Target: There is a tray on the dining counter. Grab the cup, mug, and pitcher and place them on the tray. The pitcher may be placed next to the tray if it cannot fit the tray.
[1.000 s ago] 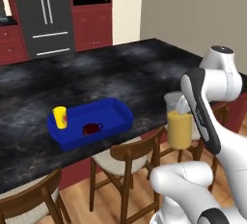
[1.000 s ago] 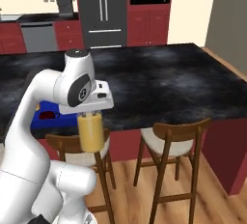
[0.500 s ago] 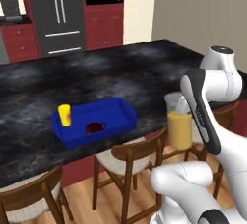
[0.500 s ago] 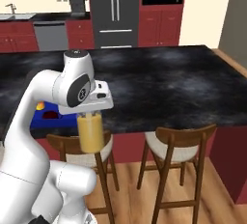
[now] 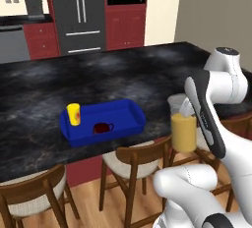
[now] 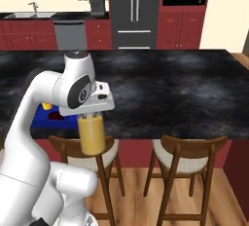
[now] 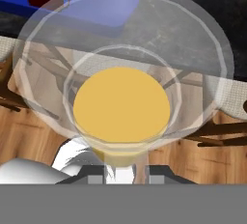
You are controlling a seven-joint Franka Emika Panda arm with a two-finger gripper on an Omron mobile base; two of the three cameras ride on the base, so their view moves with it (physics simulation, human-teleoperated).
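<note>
I'm seeing both base cameras looking forward-down, sharing the dining counter (image 5: 39, 87); the hand camera is peering straight into the pitcher (image 7: 123, 107).

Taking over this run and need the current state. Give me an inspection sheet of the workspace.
Surface: black marbled dining counter.
Job's things: blue tray on it near the front edge, holding yellow cup and red mug; pitcher of orange liquid held in the air over the chairs, not yet over the counter.
Clutter: nothing seen.
Grippers: gripper shut on pitcher.
Cables: nothing seen.
Surroundings: fridge, red cabinets, sink.
</note>
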